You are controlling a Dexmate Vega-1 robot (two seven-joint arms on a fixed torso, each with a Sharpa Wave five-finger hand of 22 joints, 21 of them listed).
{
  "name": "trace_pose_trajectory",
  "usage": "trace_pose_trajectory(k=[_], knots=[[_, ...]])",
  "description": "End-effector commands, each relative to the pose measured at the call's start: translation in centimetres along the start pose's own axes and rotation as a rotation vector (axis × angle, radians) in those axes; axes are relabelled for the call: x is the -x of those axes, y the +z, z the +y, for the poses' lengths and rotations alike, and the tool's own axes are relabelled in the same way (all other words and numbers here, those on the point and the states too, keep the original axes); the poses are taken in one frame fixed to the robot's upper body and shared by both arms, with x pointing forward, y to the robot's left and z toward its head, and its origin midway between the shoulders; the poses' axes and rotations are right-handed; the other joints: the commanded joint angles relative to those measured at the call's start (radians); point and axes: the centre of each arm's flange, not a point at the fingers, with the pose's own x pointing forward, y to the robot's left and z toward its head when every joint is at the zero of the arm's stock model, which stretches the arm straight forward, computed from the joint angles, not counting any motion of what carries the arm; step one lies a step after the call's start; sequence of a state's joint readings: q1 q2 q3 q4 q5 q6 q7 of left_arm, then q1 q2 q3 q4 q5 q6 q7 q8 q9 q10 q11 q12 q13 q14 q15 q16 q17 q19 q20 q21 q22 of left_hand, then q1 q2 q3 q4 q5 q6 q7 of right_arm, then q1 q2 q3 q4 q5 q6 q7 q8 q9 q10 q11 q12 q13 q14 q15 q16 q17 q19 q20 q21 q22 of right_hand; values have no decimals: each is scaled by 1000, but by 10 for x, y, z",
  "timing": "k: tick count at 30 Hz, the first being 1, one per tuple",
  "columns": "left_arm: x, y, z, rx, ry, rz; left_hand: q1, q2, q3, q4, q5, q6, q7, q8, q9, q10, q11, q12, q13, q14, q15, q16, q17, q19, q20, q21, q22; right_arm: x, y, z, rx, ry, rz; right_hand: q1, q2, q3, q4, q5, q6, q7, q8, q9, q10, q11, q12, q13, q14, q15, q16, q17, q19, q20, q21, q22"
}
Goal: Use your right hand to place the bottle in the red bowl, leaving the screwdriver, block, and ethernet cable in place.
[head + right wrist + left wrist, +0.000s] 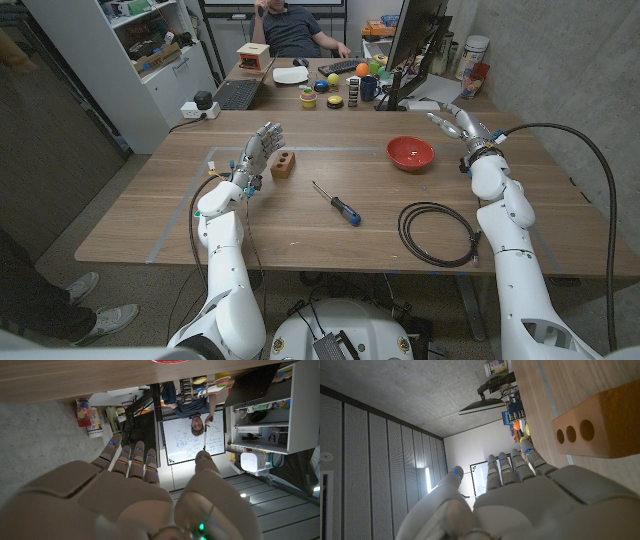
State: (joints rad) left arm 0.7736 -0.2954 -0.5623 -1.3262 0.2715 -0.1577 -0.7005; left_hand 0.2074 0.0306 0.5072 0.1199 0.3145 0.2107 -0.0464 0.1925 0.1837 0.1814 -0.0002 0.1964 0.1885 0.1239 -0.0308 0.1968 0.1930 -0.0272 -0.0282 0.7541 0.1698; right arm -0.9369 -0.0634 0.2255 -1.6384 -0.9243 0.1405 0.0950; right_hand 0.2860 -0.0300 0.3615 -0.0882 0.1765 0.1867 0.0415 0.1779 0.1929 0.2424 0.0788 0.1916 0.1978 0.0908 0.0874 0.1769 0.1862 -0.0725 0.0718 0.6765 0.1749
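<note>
Bare wood lies between the red bowl (410, 153) and the right hand (458, 124); the ethernet cable (438, 233) coils nearer the robot; screwdriver (337, 204) and block (283, 165) sit further left, beside the left hand (256, 152).

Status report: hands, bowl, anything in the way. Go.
Left hand open beside block. Right hand open, holding nothing, right of red bowl. Nothing in the bowl. Screwdriver, ethernet cable lie apart from it.
</note>
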Motion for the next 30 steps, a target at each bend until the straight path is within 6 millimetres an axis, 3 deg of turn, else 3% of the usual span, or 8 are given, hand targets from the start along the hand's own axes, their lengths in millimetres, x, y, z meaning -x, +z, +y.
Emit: trace_pose_trajectory(k=[1,10,20,30], knots=[[-4,-4,-1,1,-10,9,3,-6,-5,1,5,0,1,5,6,1,-1,4,4,6,2,2,2,7,-3,-3,3,5,-30,-13,55,-41,151,-11,1,-11,-1,7,-10,38,6,4,-9,5,9,5,-2,1,10,0,27,-23,-5,2],[-10,-6,-2,3,-22,14,2,-7,-7,2,5,-2,0,4,6,1,-1,4,4,6,2,2,2,8,-4,-7,4,18,-51,-22,41,-51,238,-11,-9,-23,-7,9,-41,74,4,4,-46,40,4,5,-4,4,11,-1,30,-28,-17,2],[-15,-9,3,2,-20,19,1,-7,-9,2,6,-3,-1,4,6,2,0,4,4,6,2,2,2,9,-4,-11,4,33,-77,-24,39,-86,316,-6,-21,-32,-14,13,-66,79,3,5,-71,40,3,5,-20,11,7,-2,23,-24,-30,2],[-24,-12,4,8,-23,24,-1,-8,-12,3,6,-3,0,5,6,0,-1,3,4,5,2,1,2,11,-2,-15,4,40,-89,-20,49,-99,370,8,-23,-31,-23,17,-75,78,6,5,-81,40,5,6,-28,11,6,-3,22,-26,-37,2]])
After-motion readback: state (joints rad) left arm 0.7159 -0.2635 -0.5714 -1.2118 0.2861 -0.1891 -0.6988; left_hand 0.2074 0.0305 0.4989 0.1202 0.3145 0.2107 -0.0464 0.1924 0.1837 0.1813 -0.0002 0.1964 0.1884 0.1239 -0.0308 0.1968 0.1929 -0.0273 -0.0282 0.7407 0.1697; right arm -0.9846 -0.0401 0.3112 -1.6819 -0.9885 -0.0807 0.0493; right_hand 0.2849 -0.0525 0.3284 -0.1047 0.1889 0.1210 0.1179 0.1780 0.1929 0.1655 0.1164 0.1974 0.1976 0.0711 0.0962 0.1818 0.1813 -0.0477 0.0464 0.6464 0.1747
